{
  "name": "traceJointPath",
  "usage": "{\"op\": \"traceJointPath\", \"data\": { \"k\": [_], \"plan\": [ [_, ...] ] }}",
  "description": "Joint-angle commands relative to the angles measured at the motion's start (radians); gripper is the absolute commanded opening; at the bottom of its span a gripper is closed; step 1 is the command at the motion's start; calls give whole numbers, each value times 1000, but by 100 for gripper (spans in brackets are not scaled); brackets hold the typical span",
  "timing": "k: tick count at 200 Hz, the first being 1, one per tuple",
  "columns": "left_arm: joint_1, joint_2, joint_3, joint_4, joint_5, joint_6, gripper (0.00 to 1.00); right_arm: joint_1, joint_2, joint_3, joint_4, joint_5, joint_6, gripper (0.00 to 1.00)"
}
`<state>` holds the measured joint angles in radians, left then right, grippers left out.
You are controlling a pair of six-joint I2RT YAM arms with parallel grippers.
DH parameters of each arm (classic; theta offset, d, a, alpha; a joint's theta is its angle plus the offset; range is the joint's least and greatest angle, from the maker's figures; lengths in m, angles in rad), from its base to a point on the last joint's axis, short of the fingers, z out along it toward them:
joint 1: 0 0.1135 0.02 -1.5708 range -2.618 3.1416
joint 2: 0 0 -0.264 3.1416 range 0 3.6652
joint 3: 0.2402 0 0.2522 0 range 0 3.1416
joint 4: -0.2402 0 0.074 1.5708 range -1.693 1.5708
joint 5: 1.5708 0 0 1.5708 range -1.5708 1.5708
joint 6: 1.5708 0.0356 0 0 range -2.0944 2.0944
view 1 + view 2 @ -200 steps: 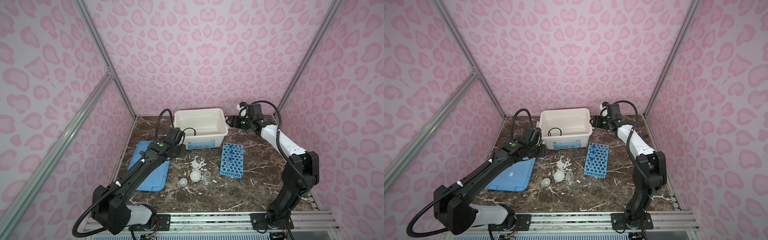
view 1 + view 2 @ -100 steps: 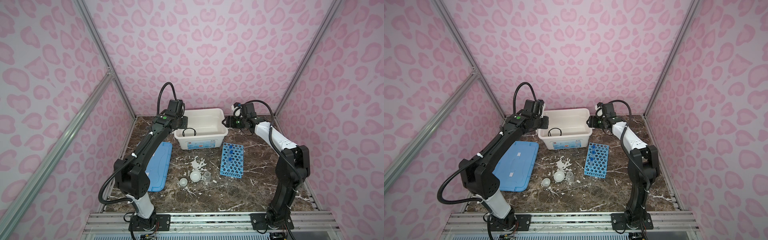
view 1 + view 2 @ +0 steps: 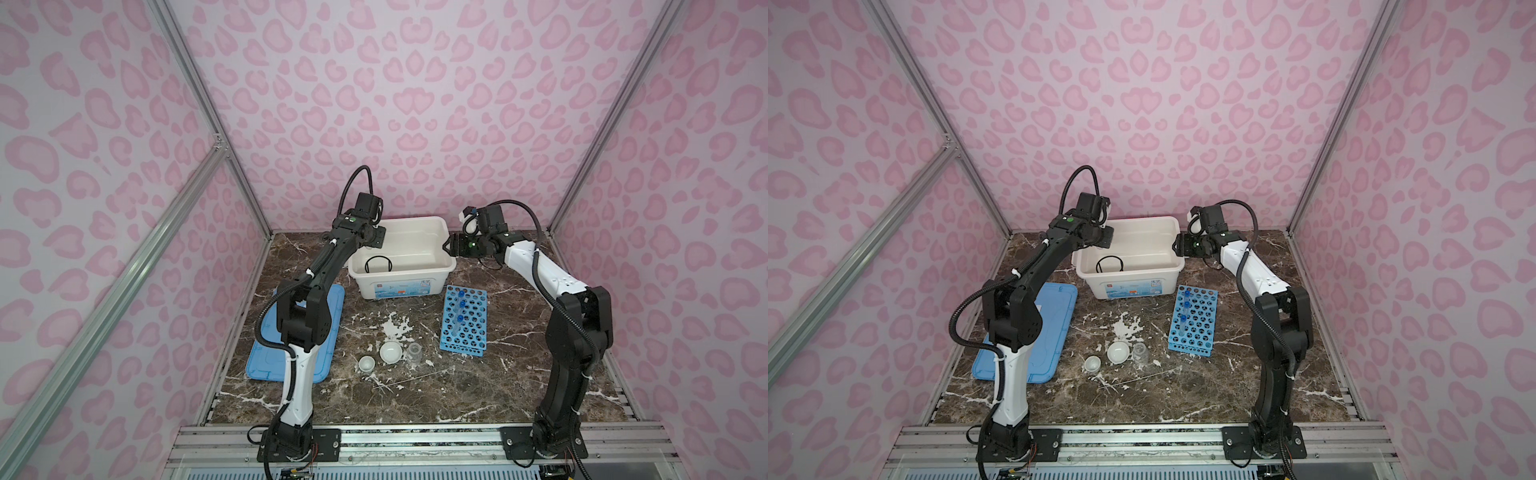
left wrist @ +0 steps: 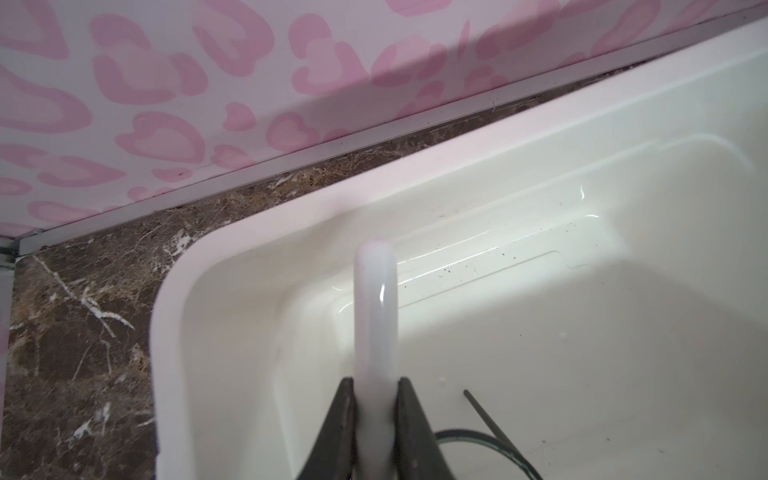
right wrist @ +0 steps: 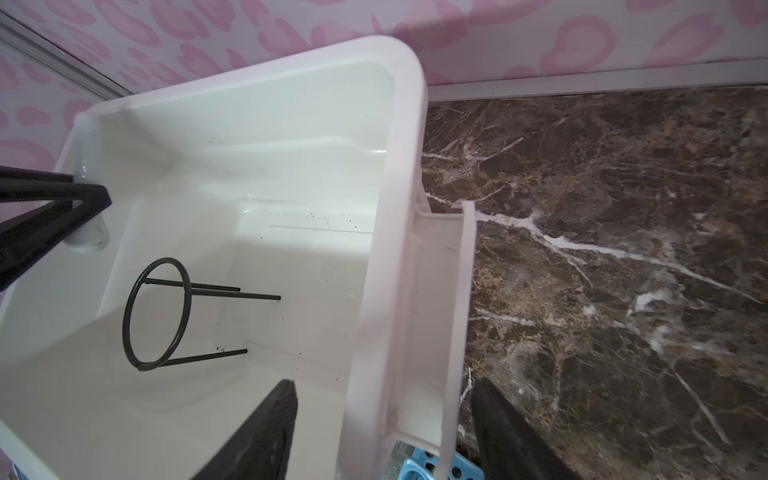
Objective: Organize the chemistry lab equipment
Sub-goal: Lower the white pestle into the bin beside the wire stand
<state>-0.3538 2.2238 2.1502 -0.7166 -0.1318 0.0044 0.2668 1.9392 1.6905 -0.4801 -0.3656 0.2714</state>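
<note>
Currently the white pestle [image 4: 376, 316] is being gripped by the left jaws, the storage box [image 5: 399, 166] wall being straddled by the open right jaws. A low, gentle release beneath the left jaws is being advised.

The dark marbled counter [image 3: 436, 399] carries a white plastic storage box [image 3: 399, 286] at the back, a flat blue lid [image 3: 266, 357] left, a blue perforated rack [image 3: 469, 332] right — small white cup [image 3: 366, 364], shallow white dish [image 3: 391, 353] and clear beaker [image 3: 414, 351] between.
</note>
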Motion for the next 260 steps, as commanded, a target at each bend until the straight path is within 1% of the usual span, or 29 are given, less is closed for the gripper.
{"op": "traceJointPath", "data": {
  "k": [1, 64, 141, 189, 234, 260],
  "plan": [
    [2, 40, 26, -2, -5, 51, 7, 1, 6, 3, -24, 17, -9, 68],
    [2, 105, 27, 9, -15, 116, 7, 2, -2, -1, -25, 22, -2, 68],
    [4, 162, 27, -10, -11, 127, 7, 2, 4, 8, -29, 17, 3, 68],
    [4, 181, 30, -33, 27, 131, 7, 4, 3, 12, -32, 15, 2, 67],
    [2, 169, 16, -42, 42, 119, 6, 5, 4, 17, -37, 14, 2, 66],
    [1, 109, -58, 32, 67, 117, 5, 6, 6, 17, -35, 11, 3, 66]
  ]
}}
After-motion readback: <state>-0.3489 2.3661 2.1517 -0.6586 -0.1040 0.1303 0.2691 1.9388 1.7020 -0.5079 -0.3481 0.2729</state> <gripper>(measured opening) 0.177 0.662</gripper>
